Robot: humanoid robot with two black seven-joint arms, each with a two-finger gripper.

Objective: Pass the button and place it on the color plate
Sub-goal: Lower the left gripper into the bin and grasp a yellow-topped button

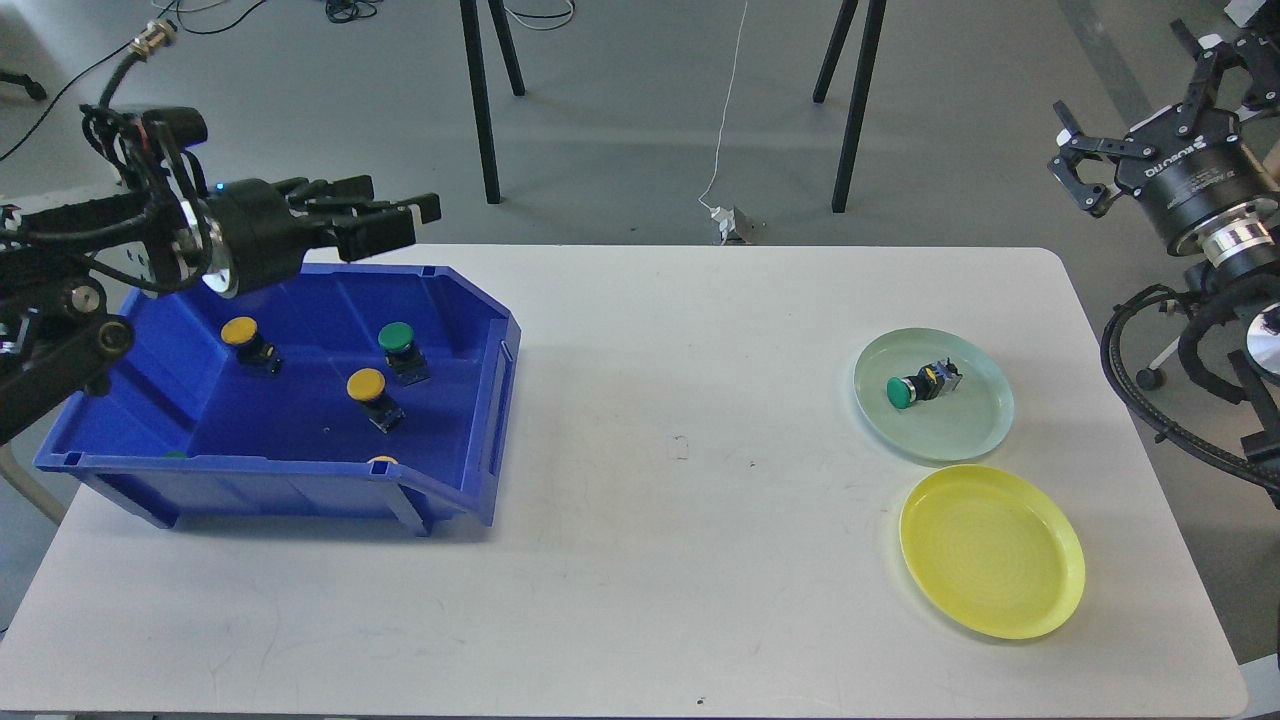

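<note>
A blue bin (480,400) at the table's left holds several buttons: a green one (397,338), a yellow one (365,385) and another yellow one (240,332). A pale green plate (975,420) at the right holds a green button (905,390) lying on its side. A yellow plate (990,550) in front of it is empty. My left gripper (405,220) points right above the bin's back rim, open and empty. My right gripper (1150,100) is raised beyond the table's right edge, open and empty.
A yellow cap (380,461) and a bit of green (175,455) peek over the bin's front wall. Black stand legs (485,110) and a white cable (725,120) are on the floor behind the white table (680,560).
</note>
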